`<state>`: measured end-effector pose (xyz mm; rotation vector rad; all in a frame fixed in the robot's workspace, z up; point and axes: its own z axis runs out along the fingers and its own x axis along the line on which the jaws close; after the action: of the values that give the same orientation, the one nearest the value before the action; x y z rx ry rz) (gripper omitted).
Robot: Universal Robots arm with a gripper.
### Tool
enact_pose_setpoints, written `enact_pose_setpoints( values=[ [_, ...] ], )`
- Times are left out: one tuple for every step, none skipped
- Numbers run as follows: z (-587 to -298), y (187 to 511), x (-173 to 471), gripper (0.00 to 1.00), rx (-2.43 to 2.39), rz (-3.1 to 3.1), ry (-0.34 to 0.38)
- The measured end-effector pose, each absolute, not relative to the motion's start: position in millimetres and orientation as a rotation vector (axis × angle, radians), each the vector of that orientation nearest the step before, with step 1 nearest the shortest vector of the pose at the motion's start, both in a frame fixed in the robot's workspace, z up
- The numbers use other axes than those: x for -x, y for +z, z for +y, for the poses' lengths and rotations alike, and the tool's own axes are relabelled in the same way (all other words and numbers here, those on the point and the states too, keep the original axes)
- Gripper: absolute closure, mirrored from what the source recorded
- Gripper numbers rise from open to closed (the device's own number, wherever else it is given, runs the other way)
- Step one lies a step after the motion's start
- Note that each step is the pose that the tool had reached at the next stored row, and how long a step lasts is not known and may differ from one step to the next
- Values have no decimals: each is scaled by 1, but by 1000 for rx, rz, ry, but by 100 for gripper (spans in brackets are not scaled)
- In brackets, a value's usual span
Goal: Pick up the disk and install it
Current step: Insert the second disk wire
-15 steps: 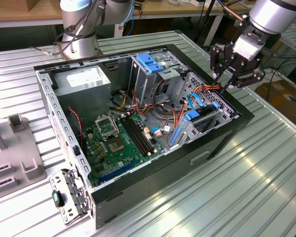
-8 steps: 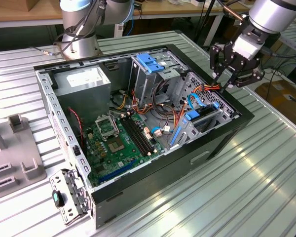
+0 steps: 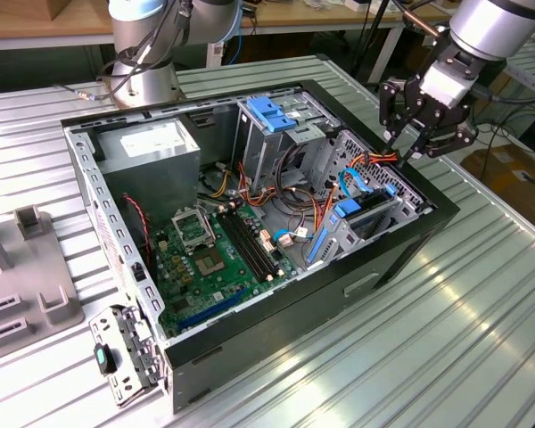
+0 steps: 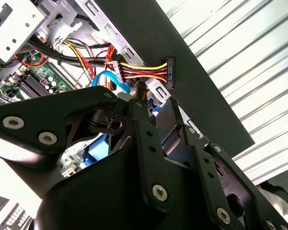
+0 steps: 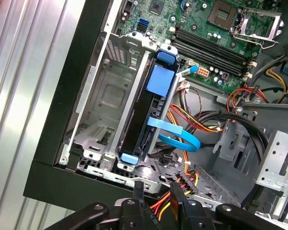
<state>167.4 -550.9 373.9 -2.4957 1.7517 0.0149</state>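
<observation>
The gripper (image 3: 408,143) hovers over the far corner of the open computer case (image 3: 401,254), at the exterior view's right, fingers parted a little and pointing down with nothing between them. In the first wrist view the two fingertips (image 5: 139,188) hang just above a bundle of red, yellow and black power wires (image 5: 182,184) at the case wall, near them but not gripping, as far as I can tell. The second wrist view shows the same bundle ending in a black connector (image 4: 170,72) lying against the black case edge.

Just past the fingers sits the disk (image 5: 145,120), standing on edge in the drive bay (image 5: 103,103), its blue carrier frame showing as a tab at each end and a wide blue patch near the top. It looks seated in the bay already, so the pick and the placing seem done. Whether it is fully latched I cannot tell. A light-blue ribbon cable (image 5: 175,136) loops beside it; whether it is plugged into the disk is hidden.

Further out, the case holds the green motherboard (image 3: 209,259) on its floor, a grey power-supply box (image 3: 152,147) in the back corner, and a metal drive cage topped by a light-blue bracket (image 3: 272,111). The case rests on a ribbed metal table (image 3: 410,357).
</observation>
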Motion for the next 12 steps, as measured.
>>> enact_pose_setpoints(
  values=[
    [-551, 374, -167, 64, 2496, 1752, 15],
    [-551, 374, -168, 64, 2496, 1752, 15],
    [-551, 374, -168, 64, 2496, 1752, 15],
    [-550, 374, -168, 64, 2496, 1752, 15],
    [-550, 374, -169, 64, 2496, 1752, 15],
    [-550, 374, -169, 64, 2496, 1752, 15],
    [-550, 374, -170, 64, 2496, 1752, 15],
    [-550, 374, -170, 64, 2496, 1752, 15],
    [-550, 374, -171, 64, 2496, 1752, 15],
    [-550, 374, -172, 64, 2496, 1752, 15],
    [-550, 374, -173, 64, 2496, 1752, 15],
    [-550, 374, -175, 64, 2496, 1752, 15]
  ],
)
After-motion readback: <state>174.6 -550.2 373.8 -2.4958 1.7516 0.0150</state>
